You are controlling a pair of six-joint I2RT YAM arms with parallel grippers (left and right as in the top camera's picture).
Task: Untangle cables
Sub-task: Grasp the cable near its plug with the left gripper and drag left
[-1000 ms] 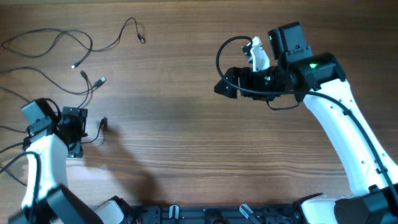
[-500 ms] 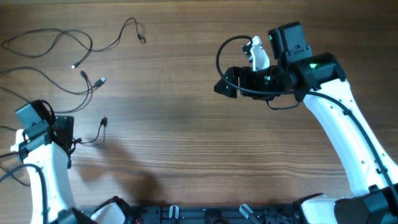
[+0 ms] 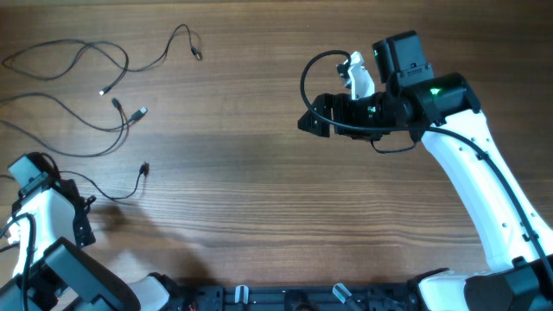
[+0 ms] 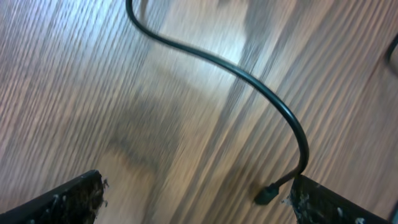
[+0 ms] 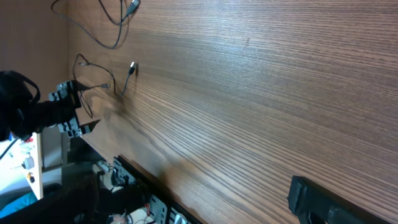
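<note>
The cables (image 3: 115,102) lie loose on the wooden counter (image 3: 259,199), spread over its far left part, several showing small plug ends. One short cable (image 4: 239,67) curves across the counter below the left gripper (image 4: 199,199), whose jaws stand wide apart and grasp nothing. Its dark plug (image 4: 265,196) sits just beside one fingertip, perhaps touching it, though the blur makes that hard to judge. The right gripper (image 3: 313,121) is well apart from the cables, over the right half, jaws released and empty.
</note>
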